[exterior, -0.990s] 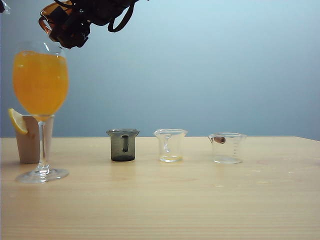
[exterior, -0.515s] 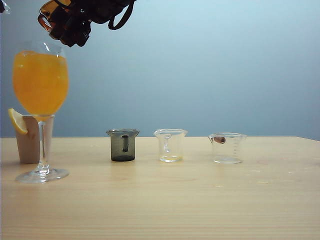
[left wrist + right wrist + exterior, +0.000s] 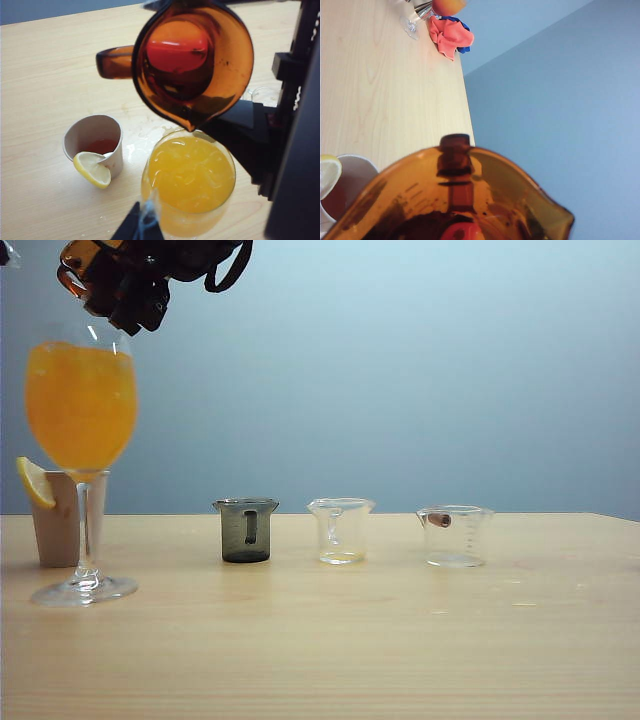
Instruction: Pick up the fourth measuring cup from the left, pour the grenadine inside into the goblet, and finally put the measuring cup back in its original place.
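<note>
The worktop (image 3: 330, 640) carries the goblet (image 3: 81, 440) at the left of the exterior view, its bowl nearly brimful of orange juice (image 3: 191, 172), with a beige holder (image 3: 95, 142) and lemon slice (image 3: 92, 169) just beside its stem. Further right stand a smoky grey cup (image 3: 245, 530) and two clear cups (image 3: 341, 530), well apart from the pour.

The likeliest fault, as I judge it, is overflow or a miss: the goblet is so full that added liquid could spill over the rim, and a spout set off-centre would send grenadine (image 3: 176, 49) onto the worktop or into the holder.

The right pincer (image 3: 125, 285) is above the goblet, closed partway around the fourth measuring cup (image 3: 192, 62), which is tilted with its spout just over the goblet's mouth; red liquid remains inside.

The left pincer (image 3: 137, 227) shows only as a dark tip low beside the goblet; it is shut and empty.
</note>
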You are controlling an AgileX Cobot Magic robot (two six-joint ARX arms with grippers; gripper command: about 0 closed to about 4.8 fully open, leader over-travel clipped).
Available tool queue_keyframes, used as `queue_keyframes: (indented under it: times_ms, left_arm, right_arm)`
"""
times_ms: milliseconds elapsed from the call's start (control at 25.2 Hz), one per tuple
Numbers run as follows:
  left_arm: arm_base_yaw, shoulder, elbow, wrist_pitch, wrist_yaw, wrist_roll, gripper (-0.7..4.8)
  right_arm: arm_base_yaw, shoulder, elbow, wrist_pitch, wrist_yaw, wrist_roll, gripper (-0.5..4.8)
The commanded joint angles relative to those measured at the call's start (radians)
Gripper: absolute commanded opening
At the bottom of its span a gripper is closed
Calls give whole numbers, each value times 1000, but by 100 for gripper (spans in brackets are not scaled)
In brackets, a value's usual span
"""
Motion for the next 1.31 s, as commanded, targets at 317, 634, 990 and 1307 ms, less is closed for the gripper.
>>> queue_keyframes:
  times_ms: [317,634,990,1307]
  left_arm:
    - [-1,-2,3,8,3,4,-4]
    - [-1,-2,3,8,3,5,-4]
    - [-1,-2,3,8,3,5,-4]
    - [-1,-2,3,8,3,4,-4]
  right_arm:
    - [1,-6,8,31,10,-74,251]
    - [5,-6,8,31,10,-104,251]
    - [18,-6,8,31,10,-209,251]
    - [19,-6,8,28,10,-274,251]
